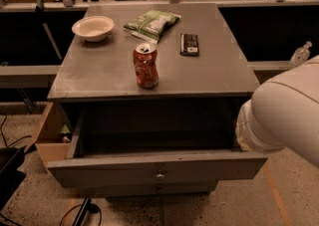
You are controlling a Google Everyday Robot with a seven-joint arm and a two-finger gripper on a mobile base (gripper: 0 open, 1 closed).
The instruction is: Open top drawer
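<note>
Camera view: top drawer [109, 168] standing wide open at lower centre, knob [159, 175] toward the bottom edge, long axis left to right. White arm [284, 115] at right edge, overlapping the drawer's right front corner. Gripper hidden behind that arm, state impossible to tell; drawer judged to lie to its left.

On bench [214, 78]: bowl [92, 27] ×1, red can [145, 65] ×1, green snack bag [151, 23] ×1, dark flat packet [189, 44] ×1. Top drawer [124, 169] ×1, knob [159, 175] ×1. Clear bottle [301, 54] ×1. White arm [284, 113] ×1 at right; gripper behind it.
</note>
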